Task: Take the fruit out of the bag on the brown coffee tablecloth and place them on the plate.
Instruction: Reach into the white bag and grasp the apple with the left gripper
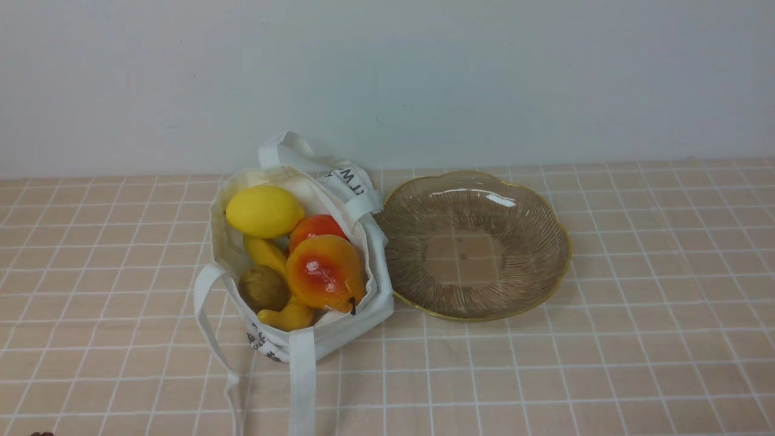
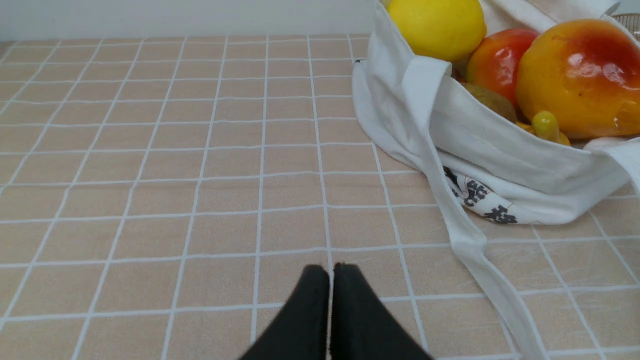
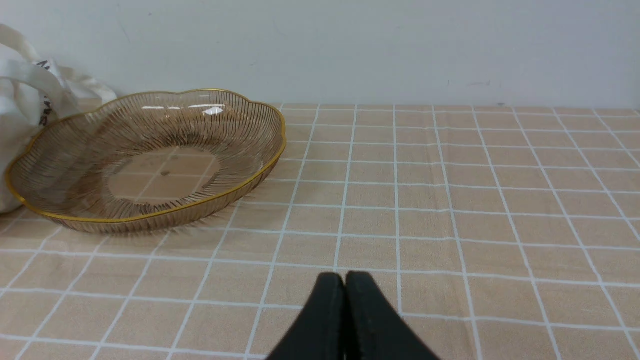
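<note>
The yellow lemon [image 1: 264,211], red-orange fruit [image 1: 315,230], orange-red pear [image 1: 325,271], brown kiwi-like fruit [image 1: 263,288] and yellow banana [image 1: 289,316] sit in the white tote bag [image 1: 363,321]. Just right of it, the transparent brownish dish [image 1: 463,260] rests on the peach-brown tablecloth [image 1: 654,339]. Both my left gripper [image 2: 331,272] and right gripper [image 3: 345,280] have closed jaws, gripping nothing.

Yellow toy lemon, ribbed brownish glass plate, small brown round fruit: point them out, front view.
Yellow toy lemon [image 1: 265,211]: front view, middle of its body.
Ribbed brownish glass plate [image 1: 563,269]: front view, bare side near the rim.
Small brown round fruit [image 1: 263,287]: front view, middle of its body.
</note>
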Available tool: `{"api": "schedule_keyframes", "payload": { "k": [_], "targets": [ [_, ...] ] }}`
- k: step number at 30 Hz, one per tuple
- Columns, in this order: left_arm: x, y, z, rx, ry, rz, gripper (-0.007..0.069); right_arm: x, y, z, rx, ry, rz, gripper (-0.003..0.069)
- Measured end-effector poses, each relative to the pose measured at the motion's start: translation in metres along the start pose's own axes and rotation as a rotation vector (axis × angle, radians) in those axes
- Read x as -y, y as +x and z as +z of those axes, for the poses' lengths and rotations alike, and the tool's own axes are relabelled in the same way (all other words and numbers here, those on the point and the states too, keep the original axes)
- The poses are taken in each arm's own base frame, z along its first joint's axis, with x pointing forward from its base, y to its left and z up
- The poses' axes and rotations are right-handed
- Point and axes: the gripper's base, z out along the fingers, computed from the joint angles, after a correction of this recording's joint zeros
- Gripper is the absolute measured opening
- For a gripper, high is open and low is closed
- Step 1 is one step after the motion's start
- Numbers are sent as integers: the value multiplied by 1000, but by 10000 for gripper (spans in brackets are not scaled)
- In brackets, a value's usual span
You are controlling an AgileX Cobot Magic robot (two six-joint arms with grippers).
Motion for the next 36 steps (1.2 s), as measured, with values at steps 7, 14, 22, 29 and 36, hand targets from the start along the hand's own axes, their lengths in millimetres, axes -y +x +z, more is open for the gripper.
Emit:
{"api": "schedule_keyframes", "payload": {
  "k": [7, 14, 22, 29, 36],
  "targets": [
    [0, 0, 0, 0, 0, 0, -8, 0, 0, 0, 0, 0, 0, -15],
    [0, 0, 0, 0, 0, 0, -8, 0, 0, 0, 0, 0, 0, -15],
    [0, 0, 0, 0, 0, 0, -8, 0, 0, 0, 0, 0, 0, -15],
    [0, 0, 0, 0, 0, 0, -8, 0, 0, 0, 0, 0, 0, -15],
    [-1, 0, 0, 0, -11, 52, -8, 0, 0, 0, 0, 0, 0, -15]
  ]
}}
